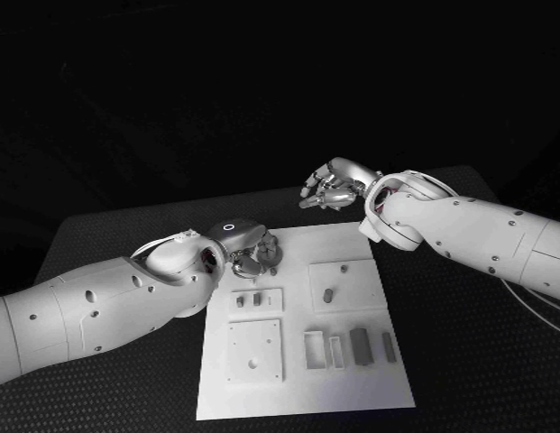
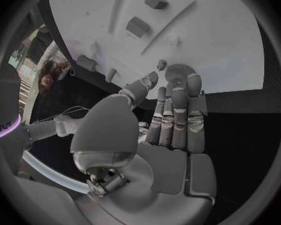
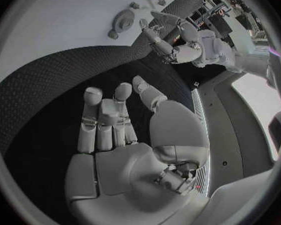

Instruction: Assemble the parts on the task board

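1. Nearest the robot, the task board [image 1: 299, 397], a white plate, lies in the middle of the black desk [image 1: 111, 244]. Its long axis runs from the desk's near edge toward the far edge.

2. Near the board's near-right corner, a row of small grey bars [image 1: 352, 347] lies flat, their long axes running near to far. They look laid out as loose parts, easy to pick from above. Beside them, toward the near-left, is a square raised plate [image 1: 255, 350].

3. Further up the board is a smaller raised block with slots [image 1: 256, 300], and on the right a square panel bearing a small oblong peg [image 1: 326, 293], long axis also near to far.

4. At the board's far-left corner, the left hand [image 1: 247, 253] is bent down over the board. In the left wrist view its fingers [image 2: 178, 115] lie together and bent, tips on or just above a small round gear [image 2: 177, 73] near the board's edge. Whether they pinch it, I cannot tell. My judgement is that the hand is placed there to pick up or seat the gear.

5. Farthest away, beyond the board's far-right corner, the right hand [image 1: 335, 183] hangs over the desk, holding nothing. Its fingers [image 3: 106, 117] are loosely curled. It seems parked clear of the board, leaving the left hand room.
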You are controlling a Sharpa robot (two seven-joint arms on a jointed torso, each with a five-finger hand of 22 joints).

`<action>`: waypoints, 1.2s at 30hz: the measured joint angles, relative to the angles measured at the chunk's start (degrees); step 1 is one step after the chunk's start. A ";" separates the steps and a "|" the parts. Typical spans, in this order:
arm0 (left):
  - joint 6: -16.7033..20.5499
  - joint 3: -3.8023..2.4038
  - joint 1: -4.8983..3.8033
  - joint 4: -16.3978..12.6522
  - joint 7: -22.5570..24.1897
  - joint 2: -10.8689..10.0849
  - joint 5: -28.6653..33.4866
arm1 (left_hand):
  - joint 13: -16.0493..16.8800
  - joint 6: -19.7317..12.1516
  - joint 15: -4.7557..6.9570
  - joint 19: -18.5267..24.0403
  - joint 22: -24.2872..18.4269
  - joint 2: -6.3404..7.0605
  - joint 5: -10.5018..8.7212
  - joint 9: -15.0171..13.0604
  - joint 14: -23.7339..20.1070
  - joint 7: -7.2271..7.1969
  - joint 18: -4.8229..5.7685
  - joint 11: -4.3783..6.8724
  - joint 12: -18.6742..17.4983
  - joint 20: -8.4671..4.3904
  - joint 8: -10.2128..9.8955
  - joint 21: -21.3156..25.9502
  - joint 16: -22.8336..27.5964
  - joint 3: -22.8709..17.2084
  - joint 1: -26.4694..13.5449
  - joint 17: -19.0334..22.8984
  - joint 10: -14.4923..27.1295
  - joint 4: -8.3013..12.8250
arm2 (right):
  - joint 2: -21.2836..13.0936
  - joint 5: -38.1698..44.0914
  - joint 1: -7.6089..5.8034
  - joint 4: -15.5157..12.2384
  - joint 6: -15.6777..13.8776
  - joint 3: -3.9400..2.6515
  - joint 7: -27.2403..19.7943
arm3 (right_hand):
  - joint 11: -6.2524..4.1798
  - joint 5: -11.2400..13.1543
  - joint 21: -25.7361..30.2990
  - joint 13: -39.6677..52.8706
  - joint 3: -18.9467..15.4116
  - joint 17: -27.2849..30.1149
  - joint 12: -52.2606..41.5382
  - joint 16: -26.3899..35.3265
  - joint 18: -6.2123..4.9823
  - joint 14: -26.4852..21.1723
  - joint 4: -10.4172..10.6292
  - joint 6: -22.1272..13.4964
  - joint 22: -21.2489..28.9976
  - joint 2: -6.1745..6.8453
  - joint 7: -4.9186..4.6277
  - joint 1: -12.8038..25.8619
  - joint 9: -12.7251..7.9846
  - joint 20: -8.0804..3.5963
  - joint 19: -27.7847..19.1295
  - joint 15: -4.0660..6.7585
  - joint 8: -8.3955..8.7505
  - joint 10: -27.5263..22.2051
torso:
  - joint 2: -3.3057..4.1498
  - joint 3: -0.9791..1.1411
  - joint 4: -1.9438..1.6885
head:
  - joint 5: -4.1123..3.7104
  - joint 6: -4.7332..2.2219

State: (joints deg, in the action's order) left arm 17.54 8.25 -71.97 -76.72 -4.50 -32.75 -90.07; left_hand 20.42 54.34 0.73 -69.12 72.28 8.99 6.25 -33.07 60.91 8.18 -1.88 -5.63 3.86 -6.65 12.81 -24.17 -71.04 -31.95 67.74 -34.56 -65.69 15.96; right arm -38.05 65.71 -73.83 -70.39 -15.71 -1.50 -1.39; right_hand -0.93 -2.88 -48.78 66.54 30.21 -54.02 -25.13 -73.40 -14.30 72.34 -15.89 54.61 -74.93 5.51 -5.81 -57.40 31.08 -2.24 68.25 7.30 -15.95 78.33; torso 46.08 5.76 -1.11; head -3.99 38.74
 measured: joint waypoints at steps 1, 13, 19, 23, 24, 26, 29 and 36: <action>-0.10 0.00 0.09 0.17 -0.03 0.16 -0.25 | -0.09 0.00 0.00 0.00 0.08 0.07 0.00 0.00 0.00 0.00 0.00 0.00 0.00 0.00 0.00 0.00 0.00 0.00 -0.07 -0.01 0.00 0.00 | 0.01 0.00 0.00 0.00 0.00 0.00 0.00 | 0.00 0.00 0.00 0.00 0.00 0.00 0.00 0.00 0.01 0.00 0.00 0.00 0.00 0.00 0.00 0.00 0.02 0.00 0.00 0.00 0.00 0.00 | 0.00 0.00 0.00 | 0.00 0.02; -0.36 0.03 1.18 1.39 -0.13 1.53 -1.44 | -0.62 0.00 0.24 -0.83 1.19 0.06 0.34 0.37 0.24 0.00 -0.37 -0.04 0.00 0.00 0.00 -1.09 -1.46 0.00 -0.06 -0.45 0.08 0.00 | 0.13 0.00 0.00 -0.04 0.00 0.00 -0.04 | 0.00 0.00 0.00 -0.01 0.00 0.00 0.00 0.00 0.00 0.00 0.00 0.01 0.00 0.00 0.01 0.00 0.04 0.00 0.00 0.00 0.00 0.00 | -0.02 0.01 -0.02 | -0.12 0.11; -0.48 0.01 1.58 2.47 -0.17 2.19 -1.77 | -0.78 0.00 0.21 -1.14 1.72 0.06 0.34 0.48 0.62 0.00 -0.39 0.13 0.00 0.09 0.00 -1.46 -2.10 0.00 -0.06 -0.59 -0.57 0.00 | 0.18 0.00 0.00 -0.08 0.00 0.00 -0.05 | 0.00 0.00 0.00 -0.01 0.00 -0.04 0.00 0.00 0.00 0.00 0.00 0.01 0.00 0.00 0.01 0.00 0.04 0.00 0.00 0.00 0.00 0.00 | -0.03 0.01 -0.01 | -0.19 0.11; -0.49 0.04 2.16 3.03 -0.19 2.53 -1.94 | -0.92 0.00 0.21 -1.14 1.85 0.06 0.34 0.55 0.62 0.00 -0.42 0.13 0.00 0.09 0.00 -1.52 -2.18 0.00 -0.06 -0.59 -0.57 0.00 | 0.18 0.00 0.00 -0.10 0.00 0.00 -0.06 | 0.00 0.00 0.00 -0.01 0.00 -0.04 0.00 0.00 0.00 0.00 0.00 -0.02 0.00 0.00 -0.02 0.00 0.03 0.00 0.00 0.00 0.00 0.00 | -0.04 0.00 -0.01 | -0.25 0.15; -0.49 0.04 2.24 3.09 -0.19 2.59 -1.98 | -0.93 0.00 0.21 -1.14 1.91 0.03 0.34 0.57 0.63 -0.01 -0.42 0.13 0.00 0.09 0.00 -1.55 -2.18 0.00 -0.03 -0.64 -0.57 0.00 | 0.18 0.00 0.00 -0.10 0.00 0.00 -0.06 | 0.00 0.00 0.00 -0.01 0.00 -0.04 0.00 0.00 0.00 0.00 0.00 -0.06 0.00 0.00 -0.06 0.00 0.03 0.00 0.00 0.00 0.00 0.00 | -0.04 0.01 -0.01 | -0.26 0.15; -0.49 0.04 2.34 3.22 -0.19 2.71 -2.05 | -1.01 0.00 0.21 -1.14 1.97 -0.13 0.34 0.62 0.63 -0.01 -0.42 0.14 0.00 0.09 0.00 -1.55 -2.18 0.00 0.13 -0.64 -0.58 0.00 | 0.18 0.00 0.00 -0.10 0.00 0.00 -0.06 | 0.00 0.00 0.00 0.02 0.00 -0.04 0.00 0.00 0.00 0.00 0.00 -0.12 0.00 0.00 -0.11 0.00 0.03 0.00 0.00 0.00 0.00 0.00 | -0.04 0.03 0.01 | -0.29 0.16; -0.48 0.04 2.36 3.41 -0.21 2.87 -2.11 | -1.01 0.00 0.21 -1.23 2.03 -0.18 0.50 0.62 0.62 -0.01 -0.43 0.22 0.01 0.00 0.00 -1.55 -2.28 0.00 0.18 -0.64 -0.66 0.00 | 0.18 0.00 0.01 -0.10 0.00 0.00 -0.06 | 0.00 0.00 0.00 0.04 0.00 -0.04 0.00 0.00 0.01 0.00 0.00 -0.12 0.00 0.00 -0.11 0.00 0.07 0.00 0.00 0.00 0.00 0.00 | -0.04 0.04 0.02 | -0.34 0.16; -0.51 0.01 2.51 3.84 -0.20 3.24 -2.17 | -1.07 0.00 0.30 -1.34 2.23 -0.18 0.57 0.68 0.71 -0.01 -0.45 0.33 0.31 -0.10 0.00 -1.55 -2.57 0.00 0.18 -0.70 -0.77 0.00 | 0.18 -0.01 0.01 -0.14 0.00 0.00 -0.06 | 0.00 0.00 0.00 0.03 0.00 -0.04 0.00 0.00 0.00 0.00 0.00 -0.12 0.00 0.00 -0.11 0.00 0.08 -0.04 0.03 0.00 0.00 0.00 | -0.07 0.04 0.01 | -0.40 0.16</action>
State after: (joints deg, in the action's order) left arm 17.03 8.26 -69.45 -72.88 -4.70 -29.51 -92.24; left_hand 19.35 54.34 1.03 -70.46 74.51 8.81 6.83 -32.39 61.63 8.17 -2.33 -5.30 4.17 -6.75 12.81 -25.72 -73.61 -31.95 67.92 -35.26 -66.46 15.97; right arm -37.87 65.70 -73.82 -70.53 -15.71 -1.50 -1.45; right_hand -0.93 -2.88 -48.78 66.58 30.21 -54.05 -25.13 -73.40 -14.30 72.33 -15.89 54.49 -74.92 5.51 -5.92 -57.40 31.15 -2.27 68.29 7.30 -15.95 78.33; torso 46.01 5.81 -1.10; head -4.38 38.90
